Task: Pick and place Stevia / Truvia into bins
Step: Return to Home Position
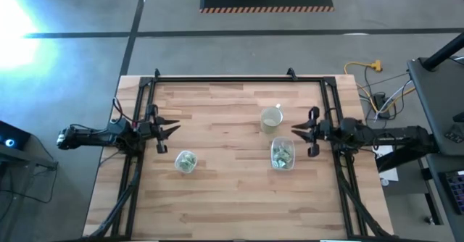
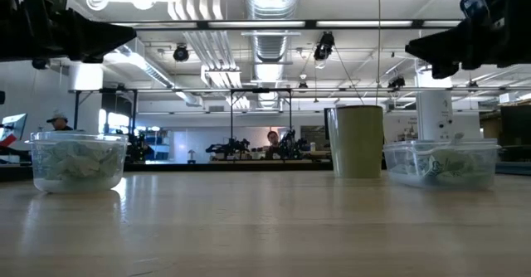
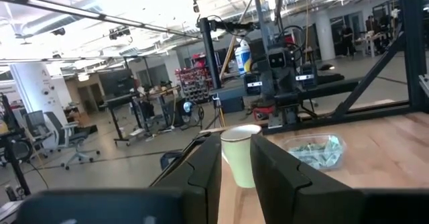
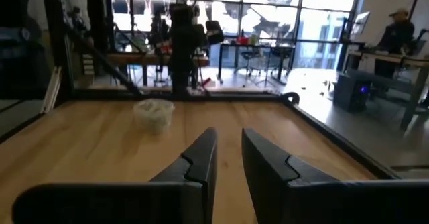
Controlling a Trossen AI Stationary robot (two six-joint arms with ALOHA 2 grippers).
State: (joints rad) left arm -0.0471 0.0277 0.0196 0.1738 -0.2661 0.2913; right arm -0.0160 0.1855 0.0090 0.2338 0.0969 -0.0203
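Observation:
Pale green and white Stevia packets lie heaped in both clear bins: the round tub [image 1: 185,161] [image 2: 79,161] [image 4: 153,113] and the rounded-rectangular tub [image 1: 282,154] [image 2: 441,162] [image 3: 315,150]. Both tubs stand on their bases on the wooden table. I see no loose packets on the table. My left gripper [image 1: 174,127] [image 3: 234,167] hovers at the table's left side, fingers slightly open and empty, pointing right. My right gripper [image 1: 296,131] [image 4: 229,157] hovers at the right side, beside the rectangular tub, fingers slightly open and empty, pointing left.
A pale cream mug [image 1: 271,118] [image 2: 358,140] [image 3: 240,153] stands upright just beyond the rectangular tub. A black frame [image 1: 217,79] borders the table's far, left and right edges. Bare wood lies between the tubs and toward the near edge. People stand in the room beyond.

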